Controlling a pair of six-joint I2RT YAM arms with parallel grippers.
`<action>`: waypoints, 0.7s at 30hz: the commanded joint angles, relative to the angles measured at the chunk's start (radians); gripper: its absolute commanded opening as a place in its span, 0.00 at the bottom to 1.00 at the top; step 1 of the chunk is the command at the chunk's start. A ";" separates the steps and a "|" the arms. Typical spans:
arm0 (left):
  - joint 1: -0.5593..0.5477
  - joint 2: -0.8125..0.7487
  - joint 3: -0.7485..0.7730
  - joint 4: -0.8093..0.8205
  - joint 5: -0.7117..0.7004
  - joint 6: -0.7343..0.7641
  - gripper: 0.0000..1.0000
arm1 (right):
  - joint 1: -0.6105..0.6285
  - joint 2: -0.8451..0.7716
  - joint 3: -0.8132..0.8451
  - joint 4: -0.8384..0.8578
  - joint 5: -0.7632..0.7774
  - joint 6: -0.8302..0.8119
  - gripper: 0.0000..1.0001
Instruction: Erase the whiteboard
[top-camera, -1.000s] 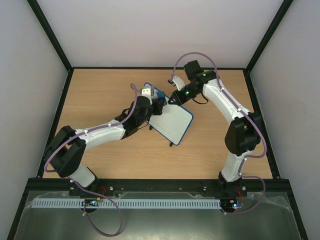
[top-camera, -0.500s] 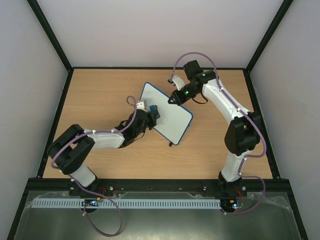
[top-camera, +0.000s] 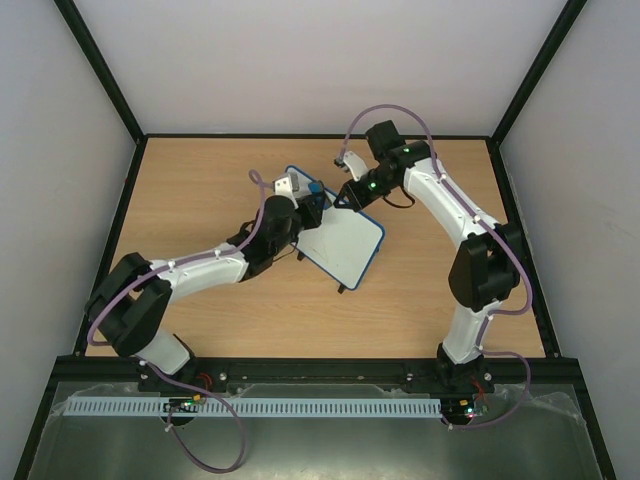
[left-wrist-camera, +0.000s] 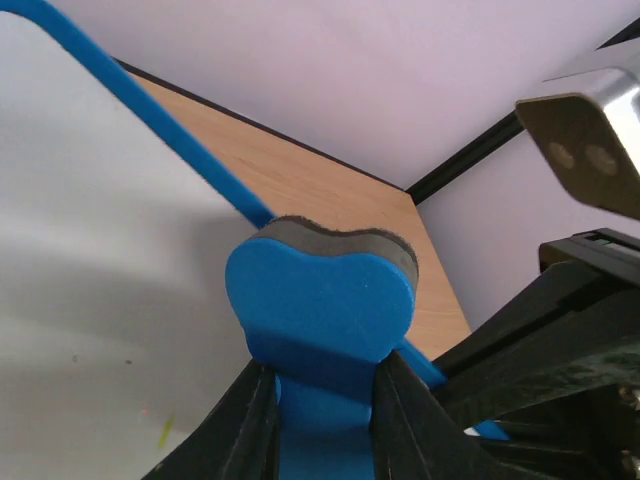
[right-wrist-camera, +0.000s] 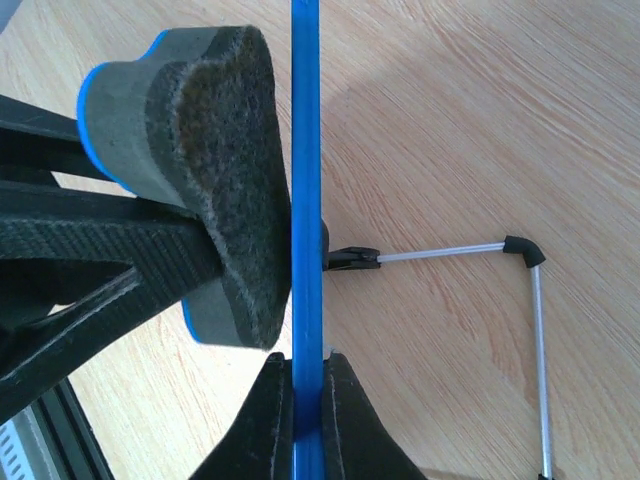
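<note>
The whiteboard (top-camera: 342, 243), white with a thin blue rim, stands tilted in the middle of the table. My right gripper (top-camera: 347, 197) is shut on its far top edge; in the right wrist view the blue rim (right-wrist-camera: 305, 200) runs between the black fingers (right-wrist-camera: 268, 420). My left gripper (top-camera: 308, 205) is shut on the blue-and-black eraser (top-camera: 316, 190), pressed against the board's upper part near the rim. In the left wrist view the blue eraser (left-wrist-camera: 320, 300) sits between the fingers, against the white surface (left-wrist-camera: 90, 260). The felt face (right-wrist-camera: 235, 170) touches the rim.
The wooden table (top-camera: 200, 180) is ringed by a black frame and white walls. A thin wire stand (right-wrist-camera: 520, 260) with black tips sticks out behind the board. A white slotted rail (top-camera: 250, 407) runs along the near edge by the arm bases.
My left gripper, with the eraser, slid down the board and then back up to its upper edge. The right gripper and the board have stayed put.
</note>
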 joint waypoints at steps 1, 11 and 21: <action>0.002 0.037 0.012 -0.025 -0.025 -0.073 0.03 | 0.053 0.051 -0.049 -0.109 -0.010 -0.012 0.02; 0.012 0.123 -0.121 -0.026 0.001 -0.321 0.03 | 0.053 0.049 -0.049 -0.109 -0.012 -0.013 0.02; 0.045 0.026 -0.008 -0.069 0.056 -0.301 0.03 | 0.053 0.045 -0.049 -0.112 -0.012 -0.014 0.02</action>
